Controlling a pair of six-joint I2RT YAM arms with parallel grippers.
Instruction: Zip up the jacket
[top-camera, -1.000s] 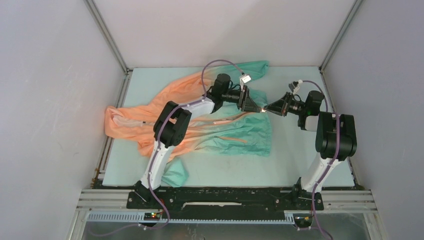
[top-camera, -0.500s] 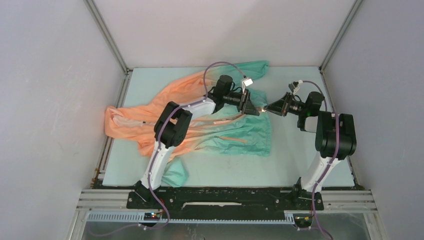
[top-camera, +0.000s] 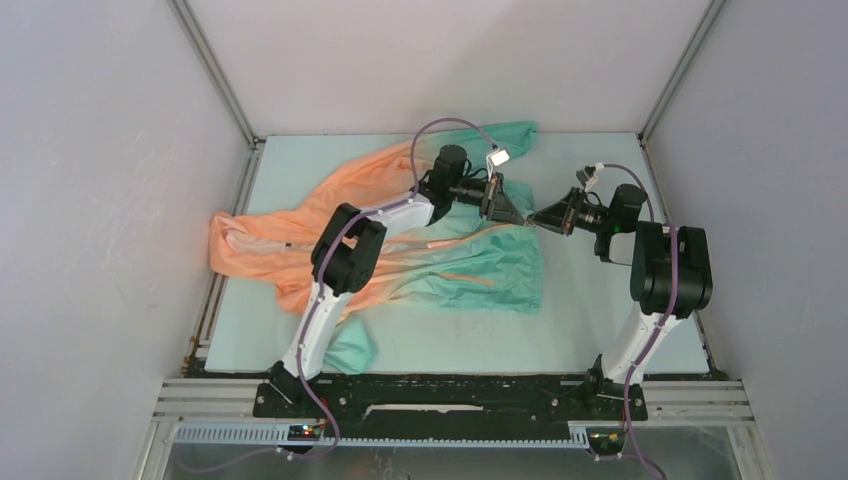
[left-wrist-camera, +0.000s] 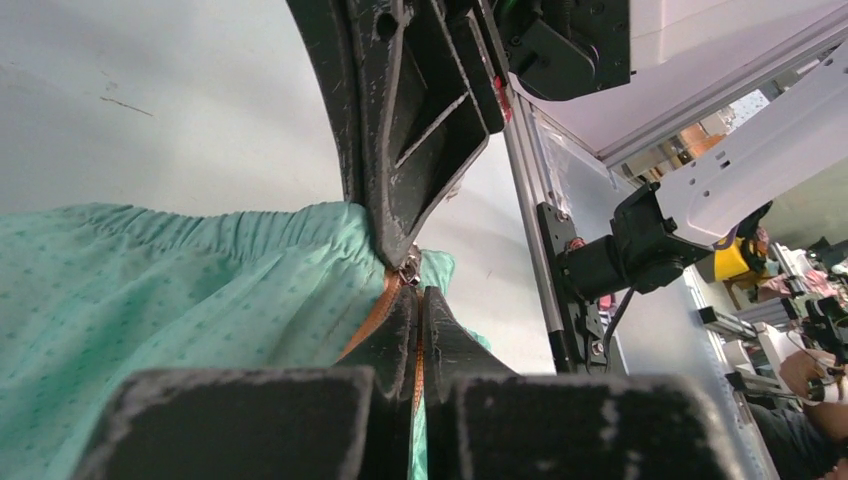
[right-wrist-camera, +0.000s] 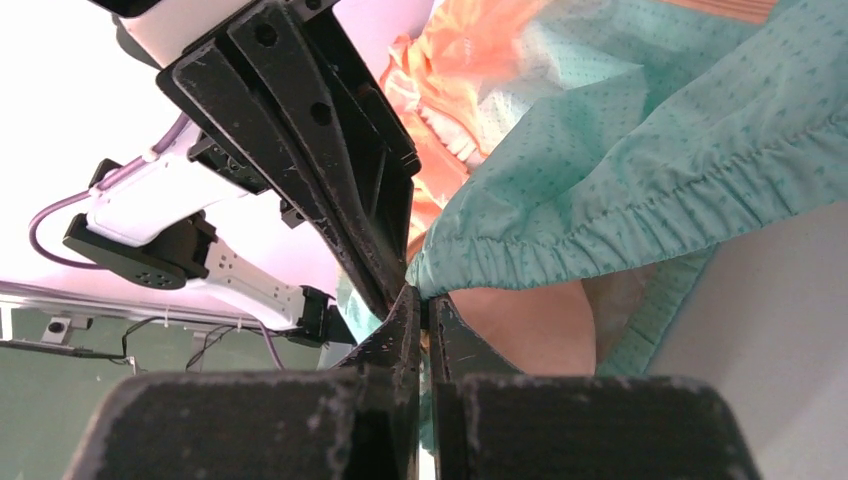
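Note:
The jacket (top-camera: 480, 270) lies spread on the table, peach-orange on the left and teal on the right. Both grippers meet at its right hem corner. My left gripper (top-camera: 518, 216) is shut on the orange zipper tape (left-wrist-camera: 378, 312); in the left wrist view its tips (left-wrist-camera: 419, 300) sit just below the metal zipper slider (left-wrist-camera: 410, 268). My right gripper (top-camera: 536, 220) faces it tip to tip. In the right wrist view that gripper (right-wrist-camera: 421, 300) is shut on the corner of the gathered teal hem (right-wrist-camera: 640, 210). The hem corner hangs lifted off the table between the two grippers.
The pale green table top (top-camera: 600, 300) is boxed in by grey walls with aluminium corner posts (top-camera: 215, 75). A teal sleeve end (top-camera: 352, 350) lies by the left arm's base near the front edge. The other sleeve reaches the back edge.
My left gripper has closed from part open onto the zipper tape and shifted a little right toward the right gripper. The right gripper stayed shut and hardly moved.

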